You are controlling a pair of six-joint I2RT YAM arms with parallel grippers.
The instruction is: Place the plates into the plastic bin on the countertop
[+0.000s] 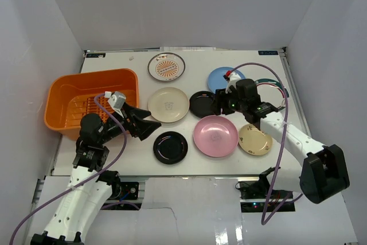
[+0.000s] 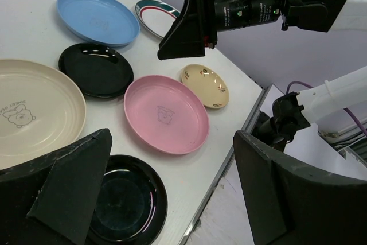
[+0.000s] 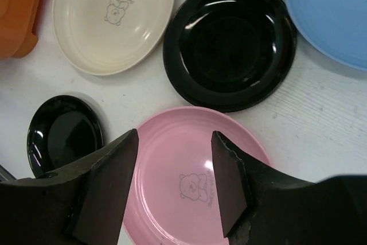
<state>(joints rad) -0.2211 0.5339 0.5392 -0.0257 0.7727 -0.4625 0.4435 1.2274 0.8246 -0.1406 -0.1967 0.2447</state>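
The orange plastic bin stands at the left of the white countertop and holds no plate. On the counter lie the sunburst plate, light blue plate, cream plate, two black plates, pink plate and tan-gold plate. My left gripper is open and empty between the bin and the near black plate. My right gripper is open and empty, hovering over the far black plate beside the pink plate.
A white plate with a green and red rim lies at the far right, partly under the right arm's cables. The counter's near edge runs just past the pink and tan-gold plates. White walls enclose the counter.
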